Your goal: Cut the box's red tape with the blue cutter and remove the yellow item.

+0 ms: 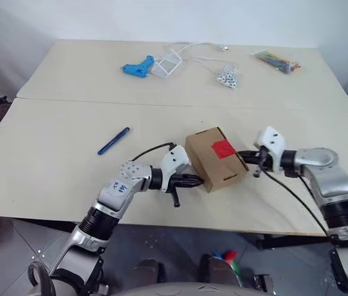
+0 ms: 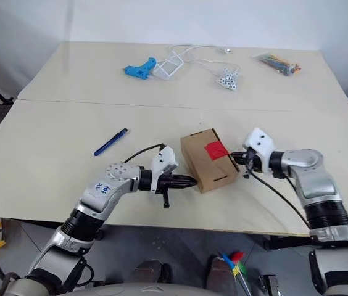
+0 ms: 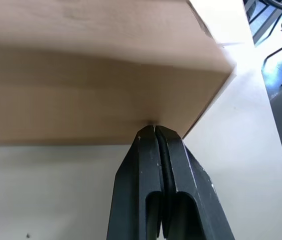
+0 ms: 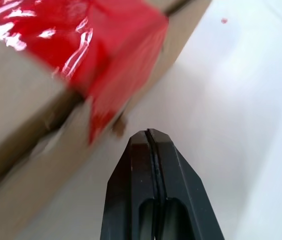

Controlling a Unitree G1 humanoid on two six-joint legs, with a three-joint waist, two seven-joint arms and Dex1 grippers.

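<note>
Head views: brown box (image 1: 215,159) sitting a little right of centre, low in the frame, near the front edge of the pale table (image 1: 57,179), turned at an angle. Red tape (image 1: 223,148) patched across the top seam, toward the box's right end. A small slot visible on the side face toward the camera. Left gripper (image 1: 197,180) at lower centre, fingers pressed together, tips up against the box's left face. Right gripper (image 1: 242,156) coming in from the right, fingers also pressed together, tips just beside the box's right end, holding nothing. Blue cutter (image 1: 113,140) lying alone to the left of centre, well apart from the box and both grippers. Along the upper part of the frame: a light blue pistol-shaped tool (image 1: 137,66), a white wire basket (image 1: 167,63) just beside it, a white cable (image 1: 202,58), a cluster of small white pieces (image 1: 227,77), a bag of coloured ties (image 1: 277,61) at upper right.

Left wrist view: closed black fingers (image 3: 153,150) meeting the plain cardboard wall of the box (image 3: 96,75); actual contact plain here, no tape on this face.

Right wrist view: closed fingertips (image 4: 148,150) short of the box, a strip of table between; glossy red tape (image 4: 76,45) folding over the top edge and down the end face, a dark gap under the flap beside it.
</note>
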